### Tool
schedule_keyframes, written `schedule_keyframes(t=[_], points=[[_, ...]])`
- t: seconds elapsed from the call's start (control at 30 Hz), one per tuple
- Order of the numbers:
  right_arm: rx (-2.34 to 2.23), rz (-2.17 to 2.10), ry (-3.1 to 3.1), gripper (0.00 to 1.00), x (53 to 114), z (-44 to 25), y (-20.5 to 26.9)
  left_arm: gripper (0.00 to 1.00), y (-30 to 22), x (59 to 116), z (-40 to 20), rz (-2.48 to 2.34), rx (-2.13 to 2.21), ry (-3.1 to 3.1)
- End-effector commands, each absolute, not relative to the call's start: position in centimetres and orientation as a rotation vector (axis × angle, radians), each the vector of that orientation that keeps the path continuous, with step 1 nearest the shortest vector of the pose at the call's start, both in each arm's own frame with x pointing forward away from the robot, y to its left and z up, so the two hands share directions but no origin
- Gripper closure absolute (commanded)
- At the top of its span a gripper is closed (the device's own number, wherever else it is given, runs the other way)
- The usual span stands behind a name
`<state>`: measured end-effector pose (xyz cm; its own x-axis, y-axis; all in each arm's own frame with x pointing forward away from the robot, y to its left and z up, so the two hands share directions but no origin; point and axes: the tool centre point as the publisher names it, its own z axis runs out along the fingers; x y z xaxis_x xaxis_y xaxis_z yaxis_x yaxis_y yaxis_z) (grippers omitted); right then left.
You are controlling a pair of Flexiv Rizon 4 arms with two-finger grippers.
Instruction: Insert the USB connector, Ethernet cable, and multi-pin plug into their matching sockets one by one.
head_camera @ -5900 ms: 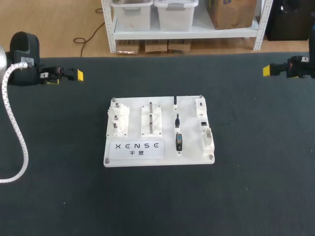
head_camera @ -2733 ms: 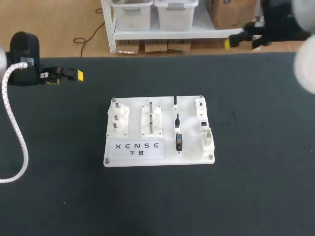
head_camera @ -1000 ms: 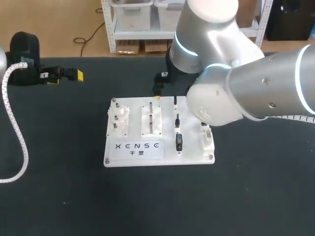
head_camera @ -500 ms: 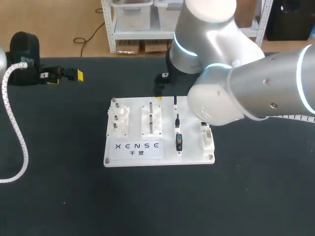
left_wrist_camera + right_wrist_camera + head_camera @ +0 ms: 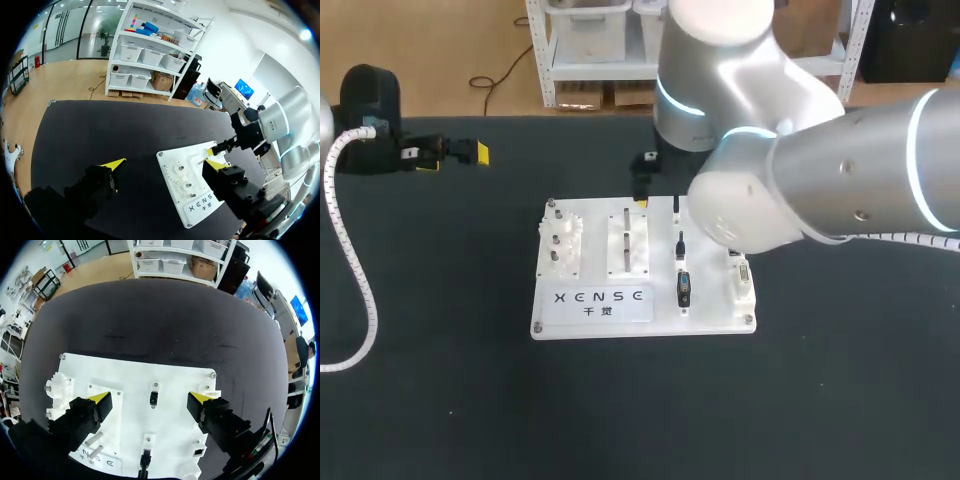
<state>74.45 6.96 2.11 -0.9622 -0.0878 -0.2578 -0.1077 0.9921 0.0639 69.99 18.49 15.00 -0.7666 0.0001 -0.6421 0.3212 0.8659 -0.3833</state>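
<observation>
While the left gripper (image 5: pixel 470 152) has stayed at the far left corner of the worktop, wide open and empty, the right arm has swung in from the far right edge. It now stands over the far edge of the white board (image 5: pixel 620 330), and in the last second it moved only a little. I judge that the approach is nearly finished and no plug is inserted yet. The right gripper (image 5: pixel 150 398) is opened wide, holds nothing and touches nothing. Under the gap between its fingers stands the small black connector (image 5: pixel 154 398), probably the USB one, near the board's far edge. The multi-pin plug (image 5: pixel 683 288) waits nearer the front edge.
</observation>
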Motion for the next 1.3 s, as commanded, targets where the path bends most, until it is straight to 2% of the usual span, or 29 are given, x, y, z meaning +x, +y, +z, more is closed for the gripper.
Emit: schedule_keyframes(t=[0.03,0.27,0.37,0.43,0.5,0.7,1.3], points=[[-0.096,0.127,2.919,0.00,74.78,2.08,6.71,0.00,18.49,69.99,15.00,-0.636,0.231,2.374],[-0.048,0.150,2.979,0.00,74.92,1.71,6.59,0.00,18.49,69.99,15.00,-0.636,0.231,2.374],[-0.051,0.148,2.979,0.04,74.89,1.77,6.74,0.00,18.49,69.99,15.00,-0.636,0.231,2.374],[-0.059,0.142,2.985,0.13,74.87,1.74,6.84,0.00,18.49,69.99,15.00,-0.636,0.231,2.374],[-0.063,0.141,2.987,0.29,74.83,1.68,6.97,0.00,18.49,69.99,15.00,-0.636,0.231,2.374],[-0.066,0.130,2.994,0.50,74.68,1.51,7.18,0.00,18.49,69.99,15.00,-0.636,0.231,2.374],[-0.051,0.117,3.013,0.64,74.71,1.22,6.77,0.00,18.49,69.99,15.00,-0.636,0.231,2.374]])
